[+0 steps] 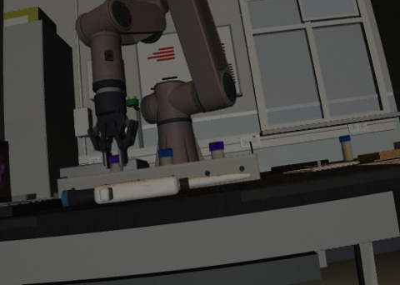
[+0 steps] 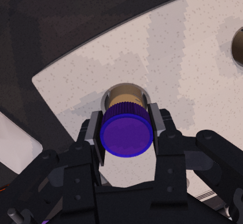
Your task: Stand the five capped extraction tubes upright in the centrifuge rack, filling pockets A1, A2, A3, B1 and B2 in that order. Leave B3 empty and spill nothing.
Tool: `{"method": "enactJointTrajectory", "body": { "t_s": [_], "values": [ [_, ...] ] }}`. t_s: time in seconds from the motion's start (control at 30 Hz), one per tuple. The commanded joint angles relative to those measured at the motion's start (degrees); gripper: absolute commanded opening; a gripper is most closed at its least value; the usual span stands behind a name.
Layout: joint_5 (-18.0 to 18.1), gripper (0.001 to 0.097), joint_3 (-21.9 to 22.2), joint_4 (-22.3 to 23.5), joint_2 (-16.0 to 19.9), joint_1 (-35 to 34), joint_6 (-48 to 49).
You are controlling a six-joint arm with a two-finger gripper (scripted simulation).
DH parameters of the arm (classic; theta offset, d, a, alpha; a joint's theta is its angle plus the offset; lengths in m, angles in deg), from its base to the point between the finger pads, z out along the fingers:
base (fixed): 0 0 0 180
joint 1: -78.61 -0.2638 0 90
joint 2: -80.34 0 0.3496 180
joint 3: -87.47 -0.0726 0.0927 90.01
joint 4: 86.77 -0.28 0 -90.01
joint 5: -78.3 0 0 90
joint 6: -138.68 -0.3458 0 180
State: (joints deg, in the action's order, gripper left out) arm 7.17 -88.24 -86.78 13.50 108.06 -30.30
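My gripper (image 1: pixel 114 155) (image 2: pixel 125 131) points straight down over the left end of the pale rack (image 1: pixel 160 173). Between its fingers is a tan tube with a purple cap (image 1: pixel 114 161) (image 2: pixel 126 131). The tube stands upright, its lower end in a round pocket (image 2: pixel 125 98) near the rack's corner. Two more tubes stand upright in the rack: a blue-capped one (image 1: pixel 165 156) and a purple-capped one (image 1: pixel 216 149). Another blue-capped tube (image 1: pixel 345 147) stands on the table far to the right. A further pocket (image 2: pixel 237 47) shows at the right edge of the wrist camera. My gripper is closed around the purple cap.
A grey cabinet (image 1: pixel 29 106) stands left of the rack. A white pipette with a dark end (image 1: pixel 141 189) lies along the table in front of the rack. The arm's base (image 1: pixel 175 126) rises behind the rack. A brown block (image 1: pixel 381 155) sits at the far right.
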Motion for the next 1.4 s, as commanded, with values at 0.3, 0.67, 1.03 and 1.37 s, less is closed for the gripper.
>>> {"method": "enactJointTrajectory", "body": {
  "t_s": [0.3, 0.67, 1.03, 1.37],
  "values": [
    [0.00, 0.0540, 0.05, 0.00, -0.04, 0.00, 0.00],
    [0.00, 0.0540, 0.05, 0.00, -0.04, 0.00, 0.00],
    [-0.81, 0.0540, 0.42, 0.00, -0.49, 0.00, 0.00],
    [-5.92, 0.0540, 2.96, 0.00, -3.07, 0.00, 0.00]
  ]
}}
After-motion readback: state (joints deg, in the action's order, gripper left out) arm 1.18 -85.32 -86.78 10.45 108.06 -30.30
